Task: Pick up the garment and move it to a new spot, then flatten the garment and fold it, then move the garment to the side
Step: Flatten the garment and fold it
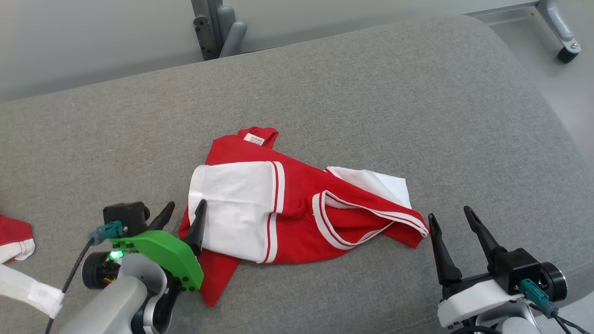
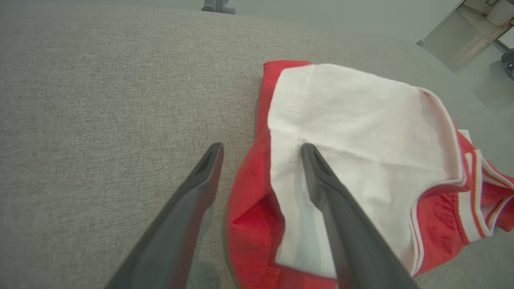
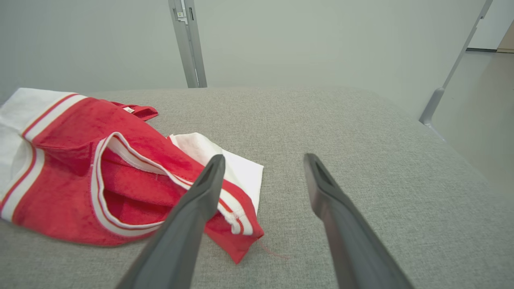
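Cloth [image 1: 15, 240] in red and white pokes in at the far left edge of our head view, well apart from everything else. Moving right, we see our left gripper [image 1: 185, 204] at the lower left with its fingers spread wide and nothing between them. In our left wrist view one finger sits over bare grey cushion [image 1: 394, 93] and the other crosses the white sleeve [image 2: 353, 132]; we cannot tell whether it touches the fabric.

The garment [image 1: 297, 204] lies crumpled in the middle of the frame, on the cushion. Its red body is bunched, one white sleeve is folded over its left part, and a small white label [image 1: 254, 139] shows at its upper tip. Striped red-white trim loops across its right half, and a second white patch sticks out at the upper right.

Our right gripper [image 1: 449, 213] stands at the lower right, just beside the garment's right tip, jaws wide apart and empty. A caster wheel [image 1: 568, 52] shows in the upper right corner.
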`<state>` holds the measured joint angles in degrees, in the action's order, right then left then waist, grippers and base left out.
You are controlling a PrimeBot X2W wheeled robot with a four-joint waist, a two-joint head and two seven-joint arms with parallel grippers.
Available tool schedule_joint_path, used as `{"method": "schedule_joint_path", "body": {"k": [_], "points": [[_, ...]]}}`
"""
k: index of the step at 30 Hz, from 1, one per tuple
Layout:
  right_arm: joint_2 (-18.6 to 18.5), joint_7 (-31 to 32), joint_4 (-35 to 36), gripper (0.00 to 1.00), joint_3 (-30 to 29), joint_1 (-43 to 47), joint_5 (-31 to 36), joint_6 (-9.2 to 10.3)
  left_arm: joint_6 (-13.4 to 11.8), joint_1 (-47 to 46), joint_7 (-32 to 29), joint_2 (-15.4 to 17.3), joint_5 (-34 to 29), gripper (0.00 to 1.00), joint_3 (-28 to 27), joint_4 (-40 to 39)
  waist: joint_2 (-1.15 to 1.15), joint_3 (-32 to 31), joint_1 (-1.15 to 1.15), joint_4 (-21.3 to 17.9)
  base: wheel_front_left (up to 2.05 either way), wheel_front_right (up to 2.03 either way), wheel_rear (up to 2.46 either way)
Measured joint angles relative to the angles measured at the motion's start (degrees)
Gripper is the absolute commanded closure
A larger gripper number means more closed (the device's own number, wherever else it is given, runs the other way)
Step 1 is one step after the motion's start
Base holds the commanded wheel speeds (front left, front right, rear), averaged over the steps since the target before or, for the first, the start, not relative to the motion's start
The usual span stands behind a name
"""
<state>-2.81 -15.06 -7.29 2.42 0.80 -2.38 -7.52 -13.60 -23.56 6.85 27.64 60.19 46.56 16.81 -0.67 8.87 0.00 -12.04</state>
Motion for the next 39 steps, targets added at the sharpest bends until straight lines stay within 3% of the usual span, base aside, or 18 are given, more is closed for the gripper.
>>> {"method": "schedule_joint_path", "body": {"k": [5,6,7,9,10,20,30,39], "points": [[0.01,0.0,-0.07,0.0,0.36,-0.32,0.02,0.0,3.37,-3.04,-1.75,-0.47,0.24,0.0,0.83,3.31,0.0,0.14,0.0,-0.92,0.0,0.0,0.0],[0.01,0.0,-0.07,0.0,0.18,-0.29,0.03,0.0,3.76,-3.25,-1.77,-0.66,0.26,0.11,0.86,3.27,0.0,0.12,0.0,-1.12,0.0,0.0,0.0],[0.0,0.0,-0.07,0.0,0.02,-0.21,0.03,0.0,4.12,-3.41,-2.05,-0.81,0.29,0.49,0.98,3.07,0.0,0.1,0.0,-1.3,0.0,0.0,0.0],[0.0,0.0,-0.07,0.0,-0.15,0.13,0.02,0.0,4.45,-3.53,-2.45,-0.85,0.27,0.76,1.42,2.11,0.0,0.02,0.0,-1.59,0.0,0.0,0.0],[0.01,0.0,-0.09,0.0,-0.3,0.28,0.0,0.0,4.45,-3.53,-2.79,-0.75,0.24,1.0,1.66,1.63,0.0,-0.02,0.0,-1.69,0.0,0.0,0.0],[0.0,0.0,-0.34,0.0,-0.91,0.57,-0.45,0.0,3.0,-3.85,-6.31,2.75,-0.36,1.0,2.19,-10.93,0.0,0.28,0.0,-1.46,0.0,0.0,0.0],[0.01,0.0,-0.69,0.0,-0.79,0.1,-0.34,0.0,-1.87,-14.4,-7.8,9.98,-2.92,1.0,-6.34,-34.06,0.0,-0.58,0.0,-1.23,0.0,0.0,0.0],[0.01,0.0,-1.31,0.0,-1.77,1.17,-0.26,0.0,-2.34,-15.93,-11.48,14.63,2.43,1.0,-11.62,-49.21,0.0,-2.91,0.0,-2.06,0.0,0.0,0.0]]}}
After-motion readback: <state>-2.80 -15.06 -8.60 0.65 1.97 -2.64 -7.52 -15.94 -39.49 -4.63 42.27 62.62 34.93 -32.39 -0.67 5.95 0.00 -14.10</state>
